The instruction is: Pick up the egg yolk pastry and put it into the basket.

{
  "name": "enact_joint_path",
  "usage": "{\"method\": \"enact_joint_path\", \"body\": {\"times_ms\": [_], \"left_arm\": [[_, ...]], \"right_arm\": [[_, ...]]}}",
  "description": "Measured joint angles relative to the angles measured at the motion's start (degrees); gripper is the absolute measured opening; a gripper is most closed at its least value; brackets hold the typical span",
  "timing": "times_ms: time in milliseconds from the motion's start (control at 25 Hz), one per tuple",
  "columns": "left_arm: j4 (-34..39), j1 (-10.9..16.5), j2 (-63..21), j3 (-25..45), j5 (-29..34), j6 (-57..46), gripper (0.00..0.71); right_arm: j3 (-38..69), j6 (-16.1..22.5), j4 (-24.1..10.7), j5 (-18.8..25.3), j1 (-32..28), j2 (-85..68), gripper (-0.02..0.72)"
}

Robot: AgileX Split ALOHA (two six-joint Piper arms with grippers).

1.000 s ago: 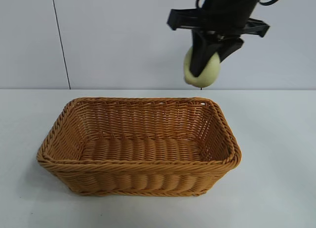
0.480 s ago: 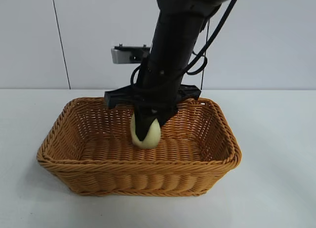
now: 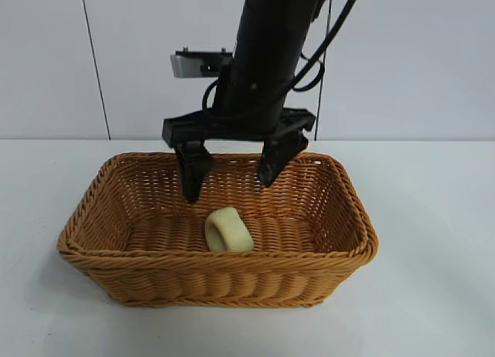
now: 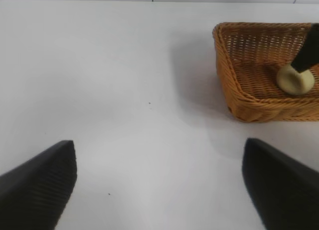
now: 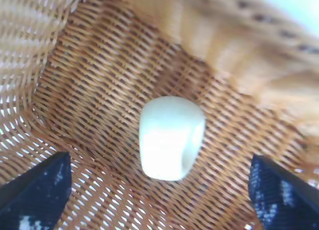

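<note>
Wicker basket (image 3: 332, 218) mid-table holds egg yolk pastry (image 3: 229, 229) on its floor, tipped on side. Right claw (image 3: 232, 179) spread wide directly above pastry, not touching; straight-up retreat looks clear. Left claw (image 4: 159, 182) spread, parked well apart over bare table (image 4: 99, 65).

The basket (image 3: 224, 272) is rough woven wicker, the egg yolk pastry (image 3: 228, 229) smooth and matt.

White table, one basket

The white table (image 3: 433, 218) carried the wicker basket (image 3: 216, 276), which sat directly on its surface.
</note>
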Motion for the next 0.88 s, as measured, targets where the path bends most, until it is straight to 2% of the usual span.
{"method": "enact_joint_path", "body": {"times_ms": [160,640,880], "left_arm": [[0.0,0.0,0.0,0.0,0.0,0.0,0.695],[0.0,0.0,0.0,0.0,0.0,0.0,0.695],[0.0,0.0,0.0,0.0,0.0,0.0,0.695]], "right_arm": [[-1.61,0.07,-0.24,1.26,-5.54,-0.07,0.676],[-1.61,0.02,-0.84,2.87,-28.7,-0.07,0.676],[-1.61,-0.19,-1.0,2.9,-35.18,-0.07,0.676]]}}
